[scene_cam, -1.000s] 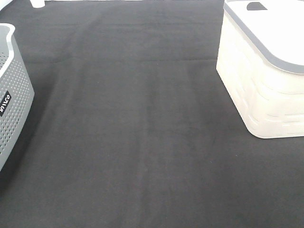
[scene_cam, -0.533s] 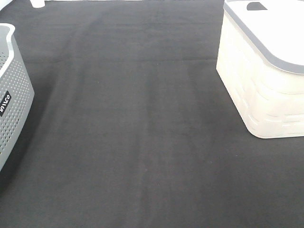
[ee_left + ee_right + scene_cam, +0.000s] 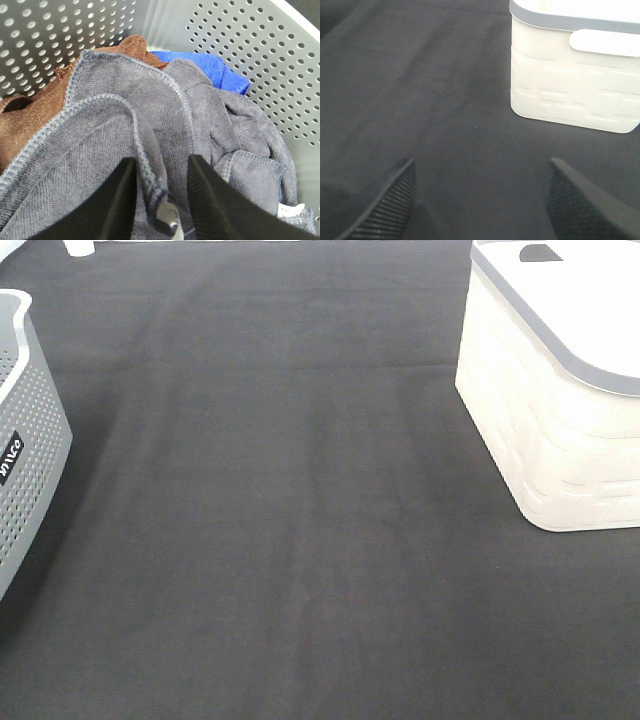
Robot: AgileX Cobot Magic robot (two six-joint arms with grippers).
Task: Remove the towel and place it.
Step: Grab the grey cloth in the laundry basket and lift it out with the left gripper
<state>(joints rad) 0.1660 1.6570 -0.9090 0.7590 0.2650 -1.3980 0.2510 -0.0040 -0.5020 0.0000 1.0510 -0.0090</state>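
Note:
The towel [image 3: 100, 150], a slate grey cloth with stitched edges and a small white tag [image 3: 290, 209], lies bunched inside the grey perforated basket [image 3: 240, 40]. My left gripper [image 3: 160, 200] reaches into that basket, and its two black fingers are partly open around a raised fold of the towel. My right gripper [image 3: 480, 200] hovers open over the black table cover, nothing between its fingers. Neither arm shows in the exterior high view, where only a corner of the grey basket [image 3: 30, 460] appears at the left edge.
A brown cloth [image 3: 30, 115] and a blue cloth [image 3: 215, 67] lie under and behind the towel in the grey basket. A white basket [image 3: 540, 420] with a grey rim stands at the right, also seen ahead of my right gripper as the white basket [image 3: 570, 85].

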